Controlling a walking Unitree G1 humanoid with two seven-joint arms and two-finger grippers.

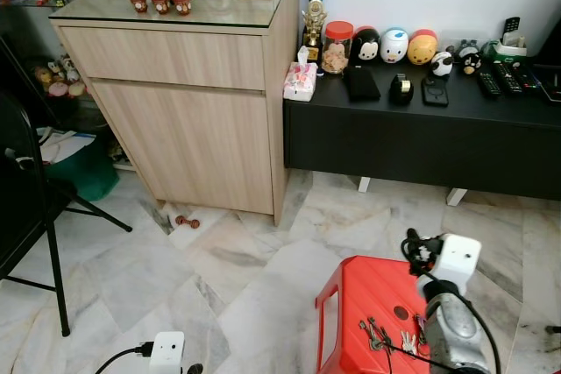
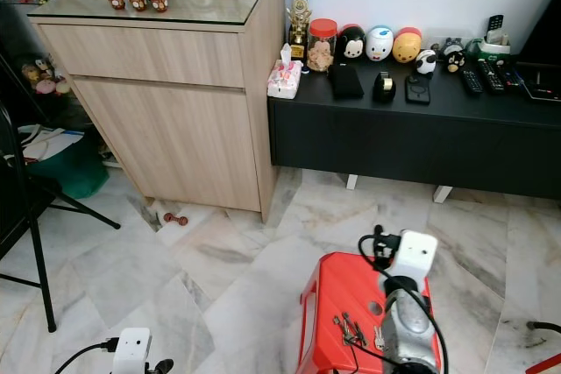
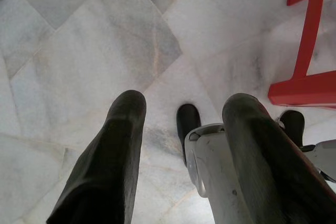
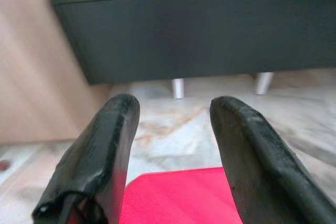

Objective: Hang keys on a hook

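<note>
A bunch of keys (image 1: 381, 336) lies on top of a red plastic stool (image 1: 359, 291) on the marble floor at the lower right. My right arm reaches over the stool just right of the keys, with its white wrist box (image 1: 457, 260) above the stool's far edge. In the right wrist view, my right gripper (image 4: 173, 114) is open and holds nothing; it points toward the black console, with the stool's red top (image 4: 178, 198) below it. My left gripper (image 3: 184, 108) hangs open over bare floor beside the stool's leg (image 3: 310, 85).
A wooden cabinet (image 1: 193, 102) stands ahead on the left. A low black console (image 1: 421, 137) with jars, toys and remotes runs to the right. A black folding stand (image 1: 35, 216) and a green bin (image 1: 83, 168) are at the left. A small red object (image 1: 187, 222) lies by the cabinet.
</note>
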